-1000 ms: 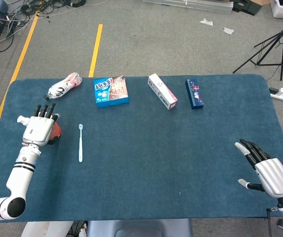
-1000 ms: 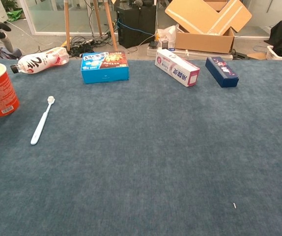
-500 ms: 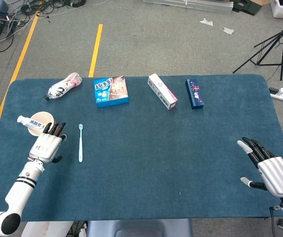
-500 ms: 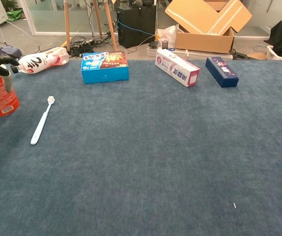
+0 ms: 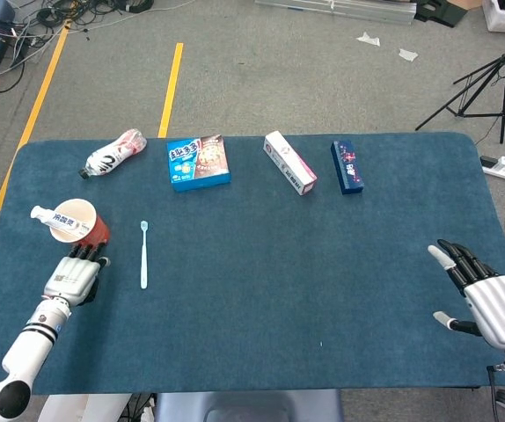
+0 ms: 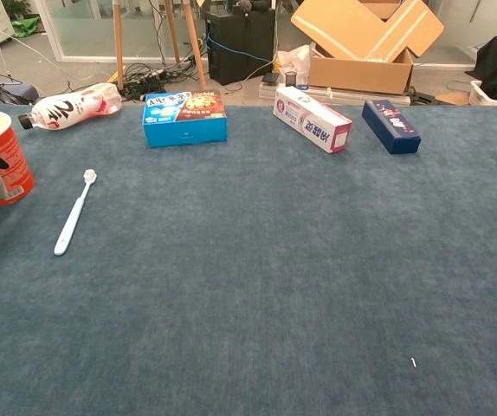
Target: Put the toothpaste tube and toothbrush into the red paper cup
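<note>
Left hand (image 5: 72,278) is empty, fingers loosely extended; cup (image 5: 78,222) with tube (image 5: 57,215) just beyond its fingertips, possibly touching. Brush (image 5: 143,255) beside. Right hand (image 5: 490,303) spread, empty.

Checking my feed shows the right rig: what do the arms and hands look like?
Both hands, left hand and right hand, have silvery-white metallic backs and black fingers with pale tips. The left arm is glossy white with black bands near the wrist.

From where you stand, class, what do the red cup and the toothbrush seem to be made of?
Red cup: likely paper, matte printed wall with a pale rolled rim. Toothbrush: probably plastic, smooth pale blue, thin one-piece handle.
</note>
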Controlling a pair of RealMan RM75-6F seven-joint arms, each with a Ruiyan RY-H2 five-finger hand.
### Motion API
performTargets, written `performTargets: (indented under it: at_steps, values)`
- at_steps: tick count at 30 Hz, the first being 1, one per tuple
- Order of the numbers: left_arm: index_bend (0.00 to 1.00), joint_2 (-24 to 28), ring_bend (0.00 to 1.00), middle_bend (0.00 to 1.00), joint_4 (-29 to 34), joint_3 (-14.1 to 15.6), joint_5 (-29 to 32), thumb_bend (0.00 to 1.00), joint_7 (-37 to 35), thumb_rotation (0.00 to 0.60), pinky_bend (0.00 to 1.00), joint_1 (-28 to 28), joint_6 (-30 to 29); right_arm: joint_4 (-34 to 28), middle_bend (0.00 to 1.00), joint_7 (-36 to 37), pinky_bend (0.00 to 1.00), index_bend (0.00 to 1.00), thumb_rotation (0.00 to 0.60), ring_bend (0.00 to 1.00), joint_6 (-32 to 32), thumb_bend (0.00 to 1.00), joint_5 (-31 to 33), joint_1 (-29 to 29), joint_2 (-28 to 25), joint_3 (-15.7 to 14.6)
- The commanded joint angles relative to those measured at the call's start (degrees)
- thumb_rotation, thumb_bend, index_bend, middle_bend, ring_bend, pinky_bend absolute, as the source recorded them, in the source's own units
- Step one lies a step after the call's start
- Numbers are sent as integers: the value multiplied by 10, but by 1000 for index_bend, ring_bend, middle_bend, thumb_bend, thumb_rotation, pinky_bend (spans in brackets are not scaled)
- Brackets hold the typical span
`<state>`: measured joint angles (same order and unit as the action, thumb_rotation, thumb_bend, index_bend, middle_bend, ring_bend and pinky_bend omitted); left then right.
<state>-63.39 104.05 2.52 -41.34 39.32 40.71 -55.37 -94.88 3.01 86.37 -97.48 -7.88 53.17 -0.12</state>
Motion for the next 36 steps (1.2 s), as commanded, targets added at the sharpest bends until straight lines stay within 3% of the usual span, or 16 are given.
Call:
performTargets:
  at_steps: [1, 7, 19, 36]
  values:
    - [190, -3, 0, 0, -7, 5, -6, 837, -13, 600, 0, -1, 14, 1, 94, 1, 431, 74, 600, 110, -1, 0, 1, 0, 1, 0]
    - [191, -13, 0, 0, -19, 12, -34, 890, -33, 600, 0, -8, 18, 5, 97, 6, 432, 84, 600, 110, -2, 0, 3, 2, 3, -1]
    - [207, -45, 0, 0, -53, 27, -90, 893, -26, 600, 0, -17, 3, 10, 99, 12, 431, 86, 600, 110, -3, 0, 5, 4, 7, -1]
    - [211, -93, 0, 0, -90, 21, -97, 893, -25, 600, 0, -16, 12, 19, 99, 22, 432, 86, 600, 110, -4, 0, 7, 6, 11, -2]
